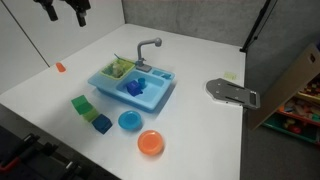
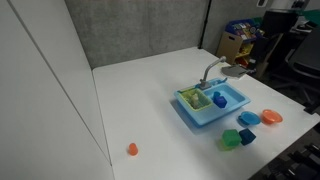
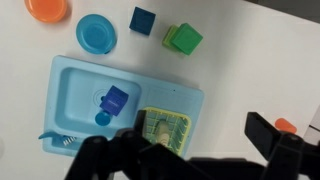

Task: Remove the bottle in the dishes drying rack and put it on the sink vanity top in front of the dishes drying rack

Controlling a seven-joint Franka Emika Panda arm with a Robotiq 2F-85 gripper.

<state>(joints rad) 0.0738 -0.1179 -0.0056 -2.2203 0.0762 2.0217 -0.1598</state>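
Observation:
The light-green dishes drying rack (image 3: 172, 128) sits in one end of the light-blue toy sink, on the sink vanity top (image 3: 188, 100). A small pale bottle (image 3: 162, 131) lies inside the rack. The rack also shows in both exterior views (image 1: 120, 68) (image 2: 194, 98), where the bottle is too small to make out. My gripper (image 3: 200, 140) is open and empty, high above the table, with the rack by one finger in the wrist view. In an exterior view it hangs at the top edge (image 1: 65, 12), far above the sink (image 1: 132, 85).
A grey faucet (image 1: 150, 46) rises behind the sink. Blue items (image 3: 113, 102) lie in the basin. A green block (image 3: 183, 39), blue block (image 3: 143, 20), blue bowl (image 3: 97, 33) and orange bowl (image 3: 47, 8) lie beside the sink. A small orange object (image 1: 60, 67) lies apart.

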